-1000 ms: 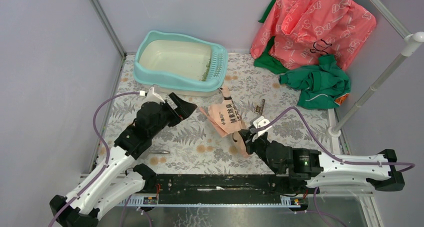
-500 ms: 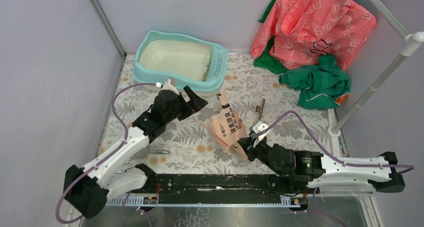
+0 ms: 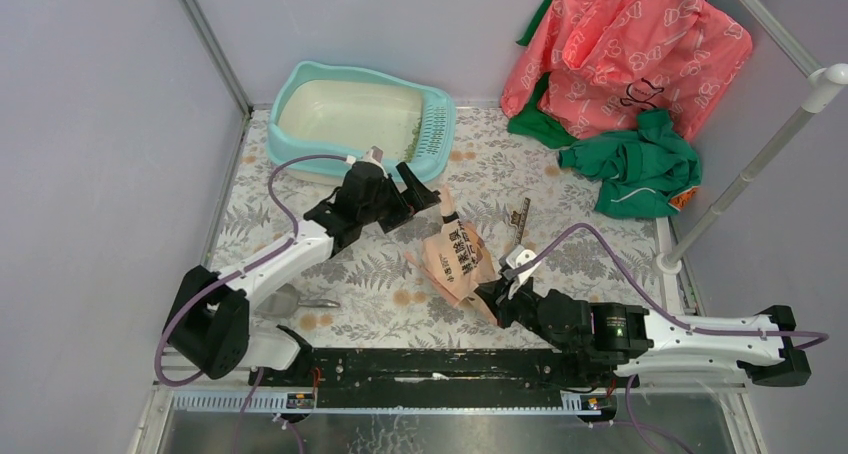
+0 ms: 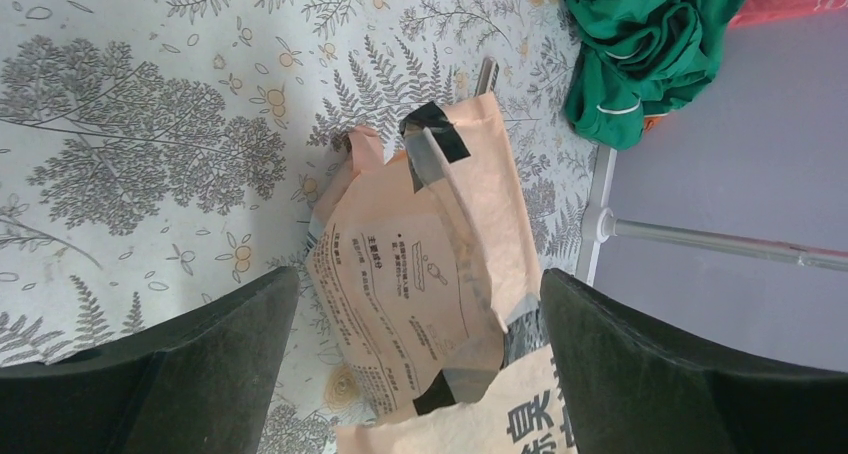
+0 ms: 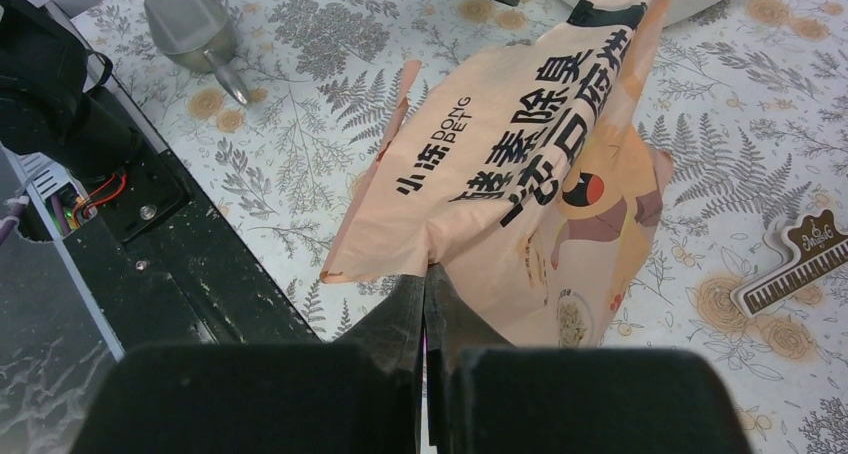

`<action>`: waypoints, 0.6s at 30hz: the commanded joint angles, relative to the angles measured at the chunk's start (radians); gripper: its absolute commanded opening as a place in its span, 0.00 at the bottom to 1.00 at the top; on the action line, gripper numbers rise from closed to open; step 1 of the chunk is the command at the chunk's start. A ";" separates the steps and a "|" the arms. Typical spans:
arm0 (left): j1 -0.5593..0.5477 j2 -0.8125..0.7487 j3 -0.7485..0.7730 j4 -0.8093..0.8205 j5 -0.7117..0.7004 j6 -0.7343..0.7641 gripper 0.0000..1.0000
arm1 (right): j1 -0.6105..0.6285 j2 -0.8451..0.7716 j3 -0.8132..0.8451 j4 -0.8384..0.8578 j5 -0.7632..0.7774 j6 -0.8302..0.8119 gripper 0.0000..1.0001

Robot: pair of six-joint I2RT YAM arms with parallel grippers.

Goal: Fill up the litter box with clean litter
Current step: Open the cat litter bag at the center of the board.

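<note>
R gripper (image 3: 490, 296) pinches the bag (image 3: 455, 259) by its lower edge; L gripper (image 3: 428, 196) gapes at its taped top. I'd grab the top squarely, then tip twd the litter box (image 3: 330, 155).

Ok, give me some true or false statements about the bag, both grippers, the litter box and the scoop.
The right gripper is shut on the peach litter bag. True.
The left gripper grips the bag. False: its jaws stand wide open either side of the bag's top.
The litter box is heaped with litter. False: its basin is mostly bare, with a few green granules by the grille.
The grey scoop lies unheld on the table. True.
</note>
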 commanded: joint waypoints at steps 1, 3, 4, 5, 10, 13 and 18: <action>0.008 0.040 0.037 0.120 0.039 -0.027 0.99 | -0.002 0.000 0.010 0.089 -0.035 0.025 0.00; 0.006 0.060 0.034 0.151 0.050 -0.039 0.99 | -0.002 0.003 0.007 0.094 -0.040 0.025 0.00; 0.006 0.067 0.029 0.173 0.057 -0.044 0.99 | -0.002 0.005 0.005 0.097 -0.043 0.027 0.00; 0.006 0.074 0.022 0.204 0.066 -0.052 0.99 | -0.002 0.007 0.004 0.099 -0.043 0.028 0.00; -0.004 0.116 0.014 0.292 0.087 -0.079 0.99 | -0.002 0.013 0.000 0.098 -0.050 0.031 0.00; -0.013 0.148 0.016 0.316 0.086 -0.085 0.99 | 0.000 0.011 0.000 0.096 -0.052 0.031 0.00; -0.032 0.184 0.015 0.345 0.081 -0.092 0.99 | -0.002 0.003 0.000 0.089 -0.048 0.033 0.00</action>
